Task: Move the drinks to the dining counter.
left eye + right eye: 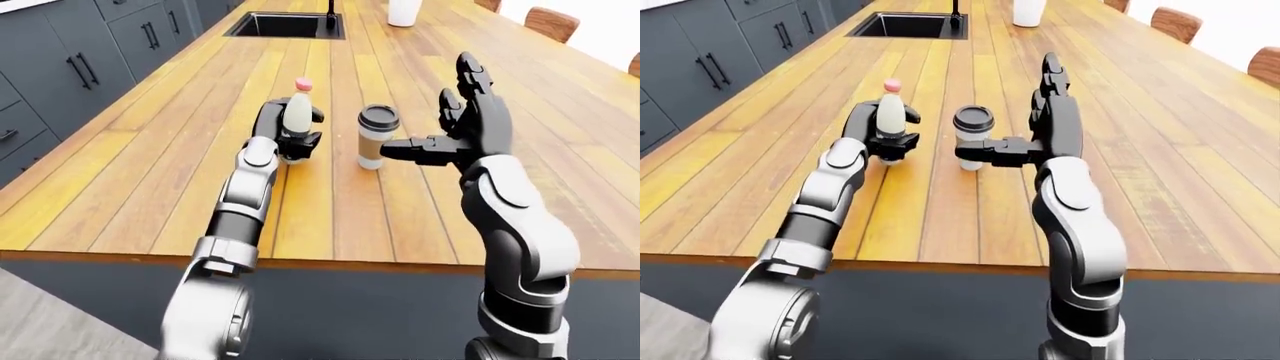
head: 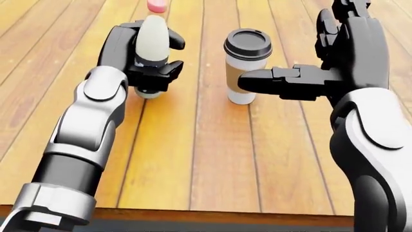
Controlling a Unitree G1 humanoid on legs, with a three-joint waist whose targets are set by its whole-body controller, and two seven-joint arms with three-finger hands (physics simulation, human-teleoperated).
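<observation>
A white bottle [image 2: 152, 41] with a pink cap stands upright in my left hand [image 2: 153, 60], whose fingers are shut round its labelled lower half; its base is close to the wooden counter [image 2: 193, 159]. Just right of it a paper coffee cup [image 2: 246, 65] with a black lid stands on the counter. My right hand [image 2: 293, 53] is open beside the cup. Its thumb [image 2: 270, 78] reaches across the cup's brown sleeve, and the other fingers [image 2: 351, 29] point up, away from the cup.
A black sink [image 1: 285, 26] is set into the counter at the top of the left-eye view, with a white container [image 1: 404, 11] to its right. Wooden chairs [image 1: 548, 21] line the right side and dark cabinets [image 1: 60, 67] the left. The counter's near edge [image 2: 193, 215] is at the bottom.
</observation>
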